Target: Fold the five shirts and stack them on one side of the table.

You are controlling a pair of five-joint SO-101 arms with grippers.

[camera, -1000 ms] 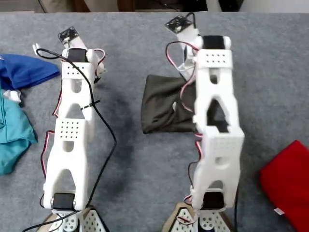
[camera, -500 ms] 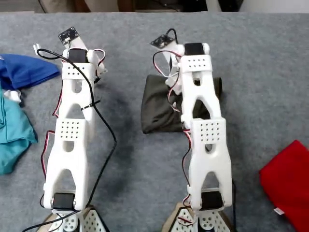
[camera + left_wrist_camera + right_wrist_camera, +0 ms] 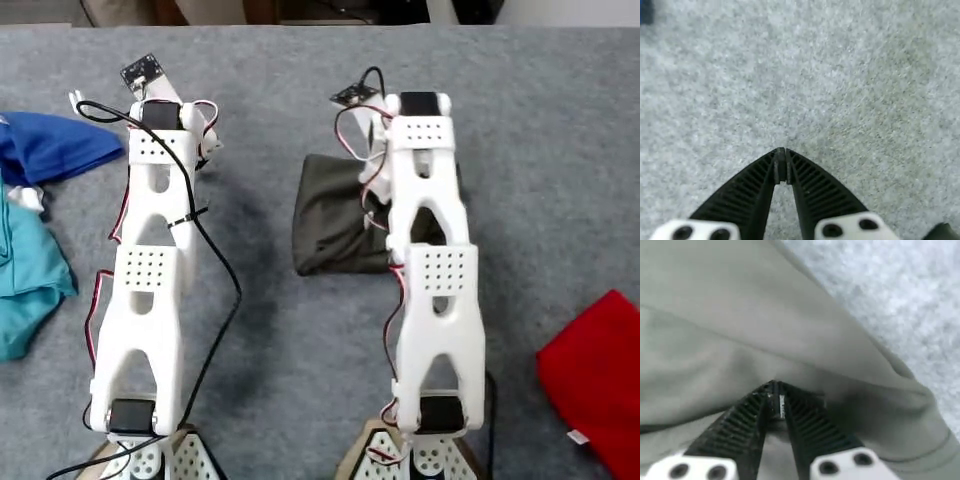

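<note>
**Olive shirt under the right arm, fold at risk**

Folded into a rough rectangle, the olive shirt (image 3: 335,215) lies mid-table on the grey cloth (image 3: 560,120), partly under the right arm. The right gripper (image 3: 776,390) is closed, with its tips pressed into a crease. Whether any cloth is pinched between them I cannot tell. The left gripper (image 3: 780,157) is closed on nothing above bare cloth.

The likely risk is that a pull from one crease would lift only the top layer. The fold would then open, or the bundle would drag and bunch.

Its long axis runs across the table, side to side. Which end is the collar cannot be made out.

The blue shirt (image 3: 50,145), teal shirt (image 3: 25,280) and red shirt (image 3: 595,370) lie at the edges.
</note>
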